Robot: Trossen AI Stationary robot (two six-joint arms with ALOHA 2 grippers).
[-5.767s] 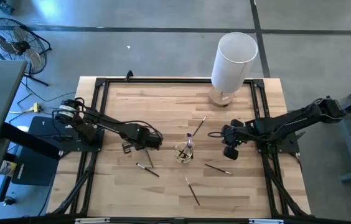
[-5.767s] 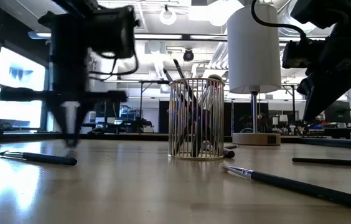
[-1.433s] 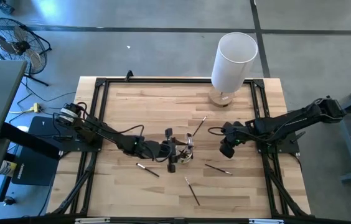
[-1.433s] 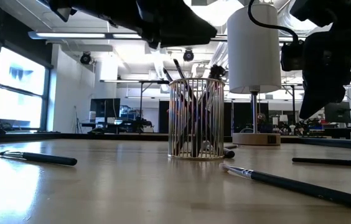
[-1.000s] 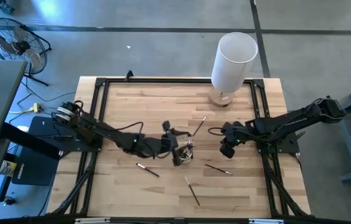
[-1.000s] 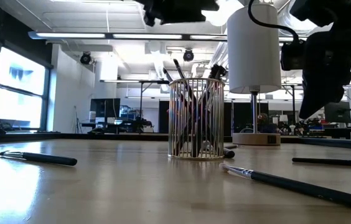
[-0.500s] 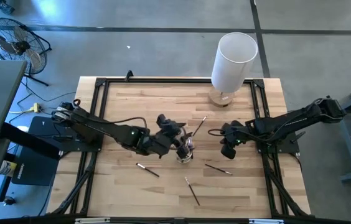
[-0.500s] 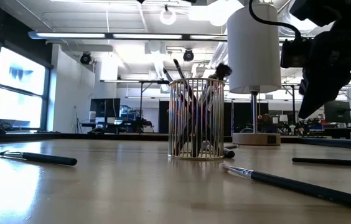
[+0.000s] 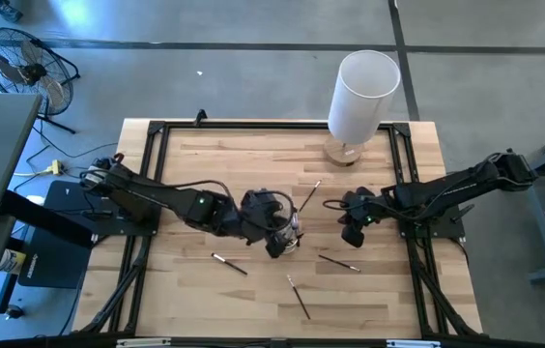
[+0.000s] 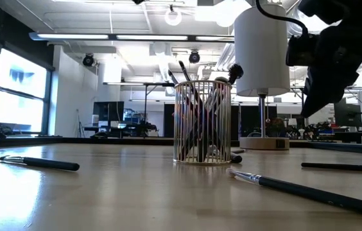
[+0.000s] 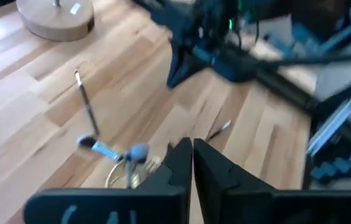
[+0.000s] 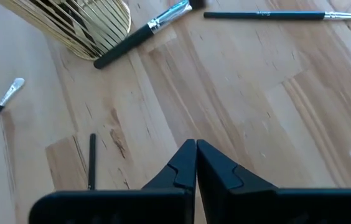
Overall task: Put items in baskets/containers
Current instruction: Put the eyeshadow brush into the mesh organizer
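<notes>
High view: the left gripper [image 9: 274, 242] is seen at frame centre, over the cup [image 9: 287, 239], which stands mid-table [image 9: 205, 164] with brushes upright in it. The right gripper [image 9: 351, 233] is seen right of centre, apart from the cup. Loose brushes are scattered: one above the cup [image 9: 309, 193], one lower left [image 9: 228, 264], one lower right [image 9: 336, 261], one near the bottom [image 9: 299, 296]. A white cylinder [image 9: 362, 92] stands at the top edge.

Low view: the cup [image 10: 201, 122] is shown mid-frame as a ribbed, wire-like container holding several brushes. A brush lies at left [image 10: 38, 162], another at lower right [image 10: 309, 192]. The right gripper [image 10: 319, 96] hangs at upper right.

Left wrist view: the fingers [image 11: 178, 163] are seen pressed together, nothing between them; the cup rim [image 11: 129, 177] is just beside the tips. Picture is blurred.

Right wrist view: the fingers [image 12: 185, 163] are closed and empty above bare wood. The cup [image 12: 79, 25] is at upper left with a brush [image 12: 141, 34] against it; another brush [image 12: 266, 15] lies along the top, with faint print on its handle that cannot be read.
</notes>
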